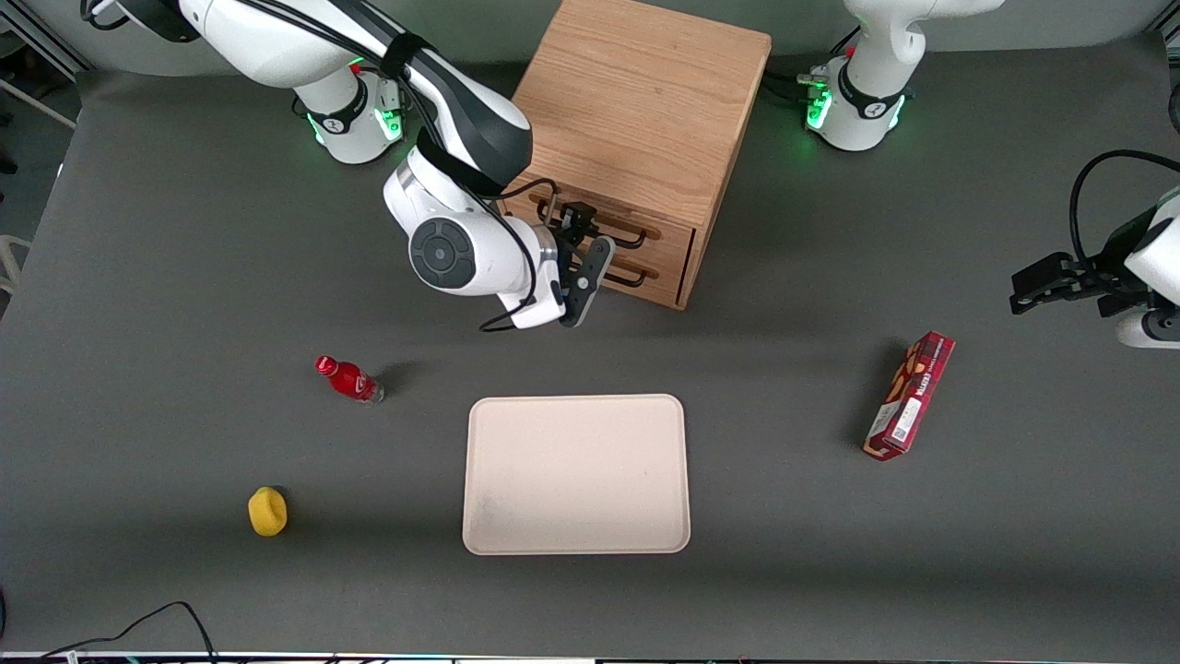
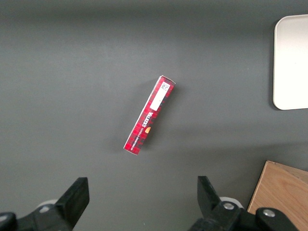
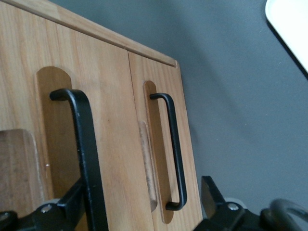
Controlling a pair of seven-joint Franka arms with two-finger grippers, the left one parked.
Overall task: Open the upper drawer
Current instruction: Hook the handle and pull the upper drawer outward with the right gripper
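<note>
The wooden cabinet (image 1: 641, 101) stands at the back of the table with its two drawers facing the front camera. The upper drawer (image 1: 671, 236) looks shut, and its black wire handle (image 1: 616, 224) runs across its front. My gripper (image 1: 586, 245) is right in front of the drawers with its fingers open. In the right wrist view the upper drawer's handle (image 3: 84, 144) passes close by one finger (image 3: 72, 202), just inside the open gripper (image 3: 142, 188). The lower drawer's handle (image 3: 174, 149) lies farther off, near the other finger (image 3: 211, 195). Nothing is held.
A cream tray (image 1: 576, 474) lies nearer the front camera than the cabinet. A red bottle (image 1: 348, 379) and a yellow object (image 1: 267, 511) lie toward the working arm's end. A red carton (image 1: 909, 396) lies toward the parked arm's end and shows in the left wrist view (image 2: 150, 114).
</note>
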